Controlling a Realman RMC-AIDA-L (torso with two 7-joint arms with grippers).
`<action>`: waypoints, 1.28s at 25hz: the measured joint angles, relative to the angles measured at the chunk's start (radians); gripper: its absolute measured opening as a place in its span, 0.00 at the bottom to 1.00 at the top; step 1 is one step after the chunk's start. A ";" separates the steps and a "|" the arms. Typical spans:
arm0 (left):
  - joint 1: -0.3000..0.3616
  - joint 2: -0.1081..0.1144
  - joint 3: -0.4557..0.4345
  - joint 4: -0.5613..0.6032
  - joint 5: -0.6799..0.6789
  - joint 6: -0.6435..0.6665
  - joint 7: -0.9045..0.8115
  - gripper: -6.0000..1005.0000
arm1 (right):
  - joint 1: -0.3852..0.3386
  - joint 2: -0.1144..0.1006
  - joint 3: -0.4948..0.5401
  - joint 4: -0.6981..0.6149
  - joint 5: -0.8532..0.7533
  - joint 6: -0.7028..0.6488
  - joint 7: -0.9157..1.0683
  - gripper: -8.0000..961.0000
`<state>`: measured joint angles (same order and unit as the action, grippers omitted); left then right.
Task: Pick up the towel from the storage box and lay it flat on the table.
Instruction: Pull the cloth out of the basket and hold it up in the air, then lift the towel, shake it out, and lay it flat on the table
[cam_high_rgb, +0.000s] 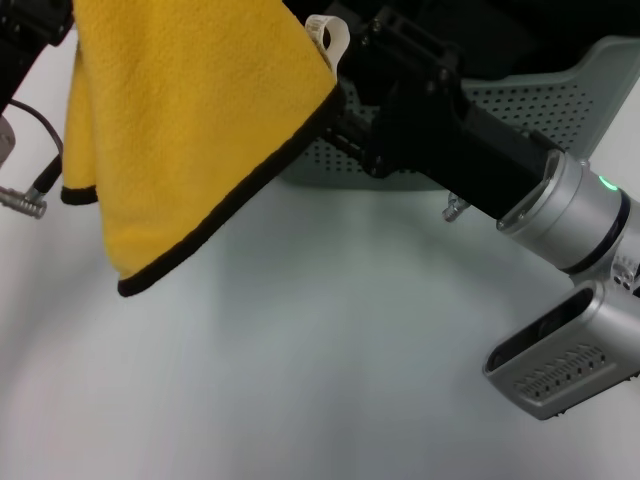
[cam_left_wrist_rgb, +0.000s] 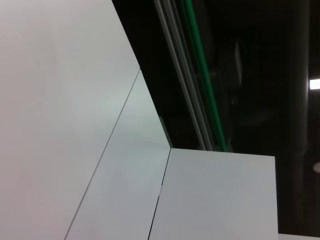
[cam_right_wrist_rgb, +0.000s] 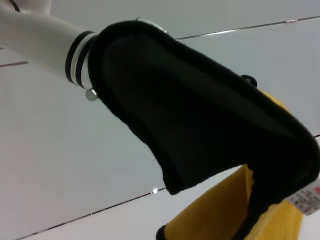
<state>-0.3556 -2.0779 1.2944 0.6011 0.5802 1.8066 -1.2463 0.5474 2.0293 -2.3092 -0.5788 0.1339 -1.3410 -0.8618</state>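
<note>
Towel (cam_high_rgb: 195, 120), yellow face out and black-edged, hangs above the white table (cam_high_rgb: 330, 360), its upper corner at the part-open right pincer (cam_high_rgb: 335, 85), whose dark arm crosses before the grey-green storage box (cam_high_rgb: 560, 100) behind

White table (cam_high_rgb: 330, 350): plain, flat surface filling most of the head view. The grey-green storage box (cam_high_rgb: 560, 100) with perforated walls stands on it at the far side, partly hidden. The left wrist view shows white panels meeting at thin dark seams.
</note>
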 joint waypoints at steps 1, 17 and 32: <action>0.000 -0.001 -0.001 0.000 0.000 0.000 0.000 0.02 | -0.003 0.000 -0.001 -0.001 0.002 -0.002 -0.005 0.63; -0.010 -0.008 -0.004 -0.027 -0.005 0.025 -0.008 0.02 | -0.005 0.000 -0.031 -0.005 0.069 0.007 -0.010 0.35; -0.007 0.012 -0.012 -0.157 0.021 0.003 0.092 0.10 | -0.015 -0.004 0.009 -0.076 0.090 -0.024 0.275 0.02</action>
<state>-0.3630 -2.0662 1.2826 0.4445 0.6012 1.8101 -1.1538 0.5327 2.0250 -2.3000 -0.6553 0.2237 -1.3648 -0.5869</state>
